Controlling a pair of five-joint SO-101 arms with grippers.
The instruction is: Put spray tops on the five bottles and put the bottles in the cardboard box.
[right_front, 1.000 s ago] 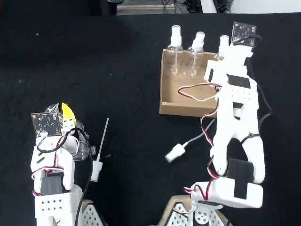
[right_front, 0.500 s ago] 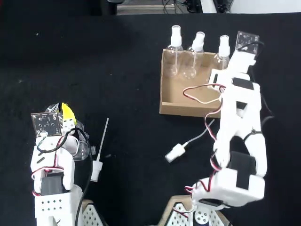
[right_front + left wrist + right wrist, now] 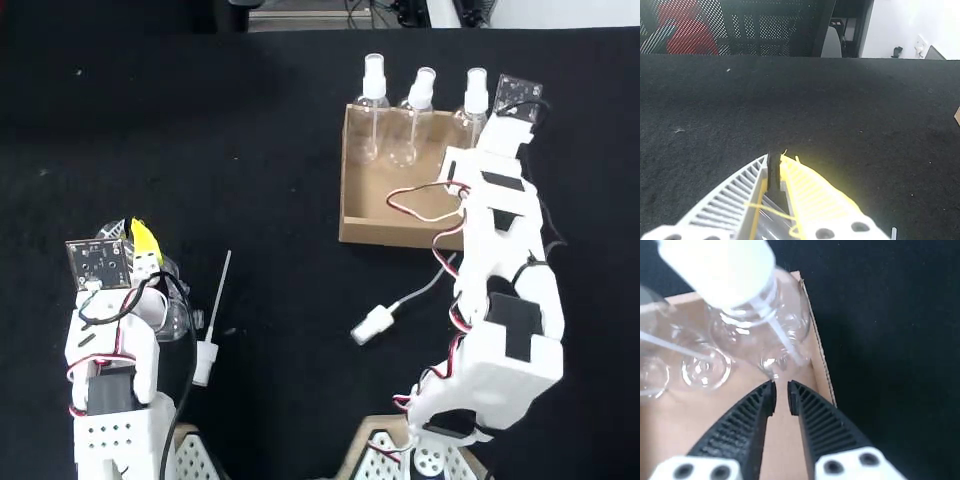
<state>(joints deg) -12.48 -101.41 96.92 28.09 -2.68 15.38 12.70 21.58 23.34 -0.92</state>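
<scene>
Three capped bottles [image 3: 418,118] stand in a row along the far wall of the cardboard box [image 3: 385,232], spray tops on, so I count three of five done. The end bottle [image 3: 760,325] of that row sits in the corner by the box's side wall, upright and free. My right gripper [image 3: 781,387] hangs over the box floor just short of it, fingers barely parted with a thin slit between the tips and nothing in them. Left to do: two loose spray tops are out on the tabletop [image 3: 250,130]. One spray top [image 3: 204,358] lies just beside the left arm with its dip tube pointing away from the arm bases. The other spray top [image 3: 373,324] lies between the box and the right arm's base, its tube running under that arm. An uncapped clear bottle [image 3: 178,315] lies tucked against the left arm. I can't tell whether that clear shape is one bottle or two, so I can't place the fifth bottle for sure. The left gripper [image 3: 775,162] is parked fairly high over that clear shape on the tabletop, well apart from the box, fingertips together. Something clear shows deeper between the fingers, and I can't say whether it's clamped. My read is that capping those last two and boxing them is what remains. Writing: none I can read. The bottles are clear and unlabelled from here, the box walls show plain brown, and the small square boards on both wrists show no legible print.
</scene>
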